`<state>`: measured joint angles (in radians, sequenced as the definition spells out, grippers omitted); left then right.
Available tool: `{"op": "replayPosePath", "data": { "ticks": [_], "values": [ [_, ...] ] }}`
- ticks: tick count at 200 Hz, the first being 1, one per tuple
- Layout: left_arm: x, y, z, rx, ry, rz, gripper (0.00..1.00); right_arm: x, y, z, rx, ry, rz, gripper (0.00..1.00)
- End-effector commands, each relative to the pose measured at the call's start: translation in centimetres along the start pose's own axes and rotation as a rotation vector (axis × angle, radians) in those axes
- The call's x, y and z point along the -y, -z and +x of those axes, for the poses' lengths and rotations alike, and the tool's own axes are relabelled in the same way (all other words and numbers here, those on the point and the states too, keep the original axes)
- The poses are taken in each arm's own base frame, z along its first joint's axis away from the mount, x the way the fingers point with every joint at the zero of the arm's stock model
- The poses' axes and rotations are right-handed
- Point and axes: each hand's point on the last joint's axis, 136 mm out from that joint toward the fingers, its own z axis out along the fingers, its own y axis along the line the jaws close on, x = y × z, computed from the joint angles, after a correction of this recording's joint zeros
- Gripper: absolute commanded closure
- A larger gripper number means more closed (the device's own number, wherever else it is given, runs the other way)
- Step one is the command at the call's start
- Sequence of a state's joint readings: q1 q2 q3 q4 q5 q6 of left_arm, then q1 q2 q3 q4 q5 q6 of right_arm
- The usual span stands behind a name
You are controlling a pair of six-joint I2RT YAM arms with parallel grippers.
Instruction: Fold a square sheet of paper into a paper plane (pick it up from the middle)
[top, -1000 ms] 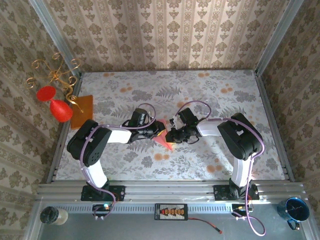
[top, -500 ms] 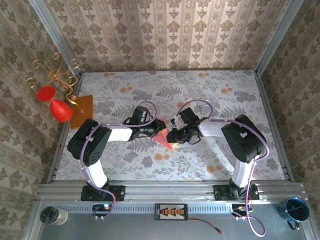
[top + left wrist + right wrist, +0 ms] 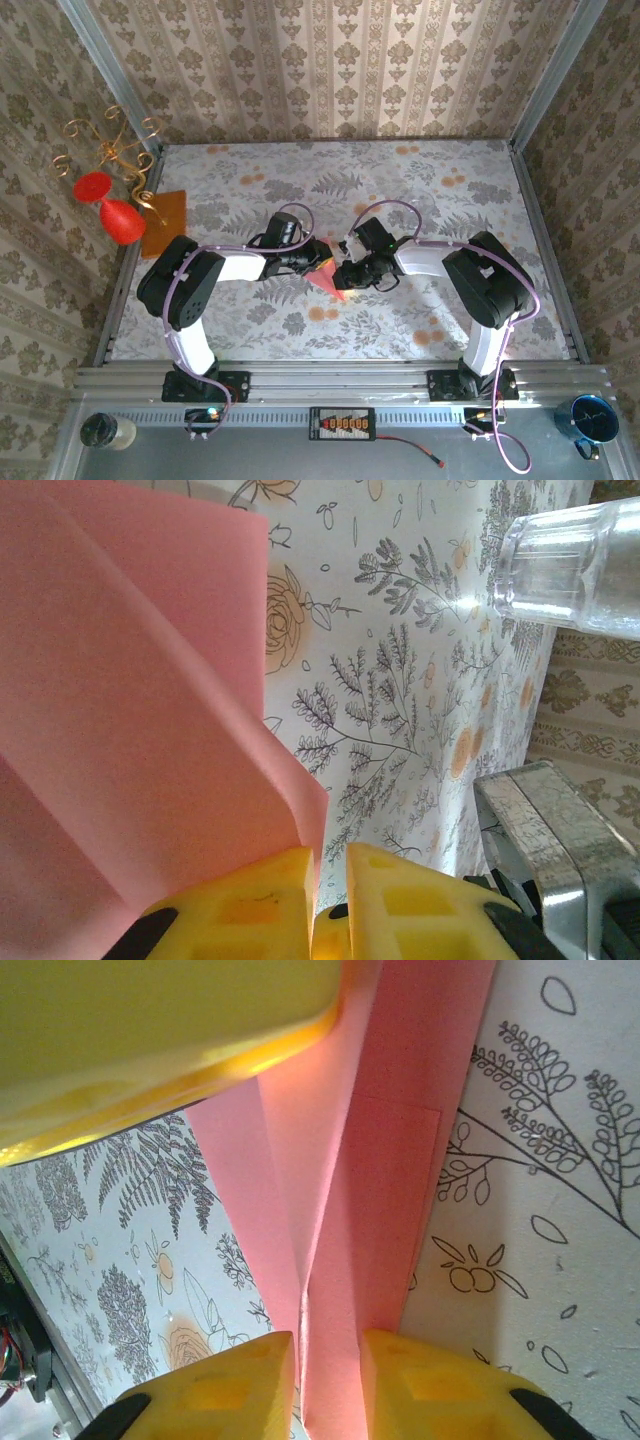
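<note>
The left arm has crept slightly inward and the right slightly outward over the pink paper (image 3: 330,280), which has hardly shifted.
It lies part-folded near the middle of the surface (image 3: 400,190), a touch toward the near edge, between the two claws. The left claw (image 3: 328,865) is almost closed, pinching a folded edge. The right claw (image 3: 327,1345) straddles the centre crease with a narrow gap; whether it presses the paper I cannot tell. The paper looks light, thin and limp, easily torn, so grip the layered crease, not a loose corner. Farther off, an orange sheet (image 3: 165,222) lies at the left edge.
</note>
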<state>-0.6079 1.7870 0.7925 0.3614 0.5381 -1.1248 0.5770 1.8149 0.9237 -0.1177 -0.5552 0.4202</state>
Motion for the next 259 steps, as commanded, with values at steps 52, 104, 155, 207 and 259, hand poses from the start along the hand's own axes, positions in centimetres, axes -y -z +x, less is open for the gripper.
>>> {"op": "replayPosePath", "data": {
  "ticks": [52, 104, 155, 207, 259],
  "values": [
    [-0.2, -0.1, -0.4, -0.004, -0.016, -0.016, 0.84, 1.0, -0.4, 1.0, -0.030, 0.026, 0.048, 0.79],
    [-0.1, -0.1, -0.8, -0.004, -0.022, -0.021, 0.84, 1.5, -0.6, 1.1, -0.037, 0.024, 0.060, 0.80],
    [0.0, 0.3, -1.0, 0.001, -0.027, -0.018, 0.84, 2.2, -0.8, 2.0, -0.045, -0.028, 0.010, 0.82],
    [1.2, 1.6, -0.9, 0.015, -0.062, 0.012, 0.84, 2.1, -0.9, 2.0, -0.044, -0.065, -0.071, 0.84],
    [1.4, 2.3, 0.5, 0.003, -0.095, 0.025, 0.83, 2.3, -1.1, 2.2, -0.061, -0.087, -0.085, 0.85]
  ]
}}
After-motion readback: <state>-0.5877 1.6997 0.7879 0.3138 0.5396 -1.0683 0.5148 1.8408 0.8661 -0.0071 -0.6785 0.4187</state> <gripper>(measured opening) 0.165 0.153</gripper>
